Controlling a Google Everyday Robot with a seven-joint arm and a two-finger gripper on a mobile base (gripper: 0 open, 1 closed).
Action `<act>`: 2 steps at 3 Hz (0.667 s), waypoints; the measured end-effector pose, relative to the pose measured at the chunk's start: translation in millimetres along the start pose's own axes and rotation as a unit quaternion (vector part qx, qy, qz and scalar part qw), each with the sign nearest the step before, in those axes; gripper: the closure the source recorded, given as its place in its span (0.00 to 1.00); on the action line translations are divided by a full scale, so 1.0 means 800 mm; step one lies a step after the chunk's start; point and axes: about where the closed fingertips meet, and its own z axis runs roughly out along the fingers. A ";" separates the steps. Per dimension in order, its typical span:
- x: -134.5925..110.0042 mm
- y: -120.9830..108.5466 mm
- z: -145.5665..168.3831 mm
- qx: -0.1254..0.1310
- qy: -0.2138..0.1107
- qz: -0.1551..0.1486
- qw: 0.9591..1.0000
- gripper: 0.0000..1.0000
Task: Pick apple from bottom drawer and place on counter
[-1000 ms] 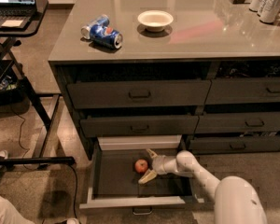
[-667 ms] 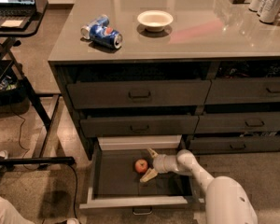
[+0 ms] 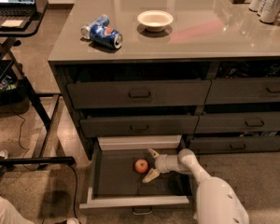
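Barely shifted, the spread claw (image 3: 150,164) sits just right of the apple (image 3: 141,166).

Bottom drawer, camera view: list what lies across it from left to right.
Left wall of the bottom drawer → apple → gripper, open, inside the drawer just right of the apple → white arm at the drawer's right side.

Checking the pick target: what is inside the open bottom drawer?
The apple lies on the bottom drawer's dark floor; the open end effector reaches in close beside it. The arm hides the floor's right part.
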 end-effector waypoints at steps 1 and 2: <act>0.012 0.001 0.022 -0.016 0.009 -0.001 1.000 0.00; 0.027 -0.004 0.038 -0.017 0.024 0.005 1.000 0.00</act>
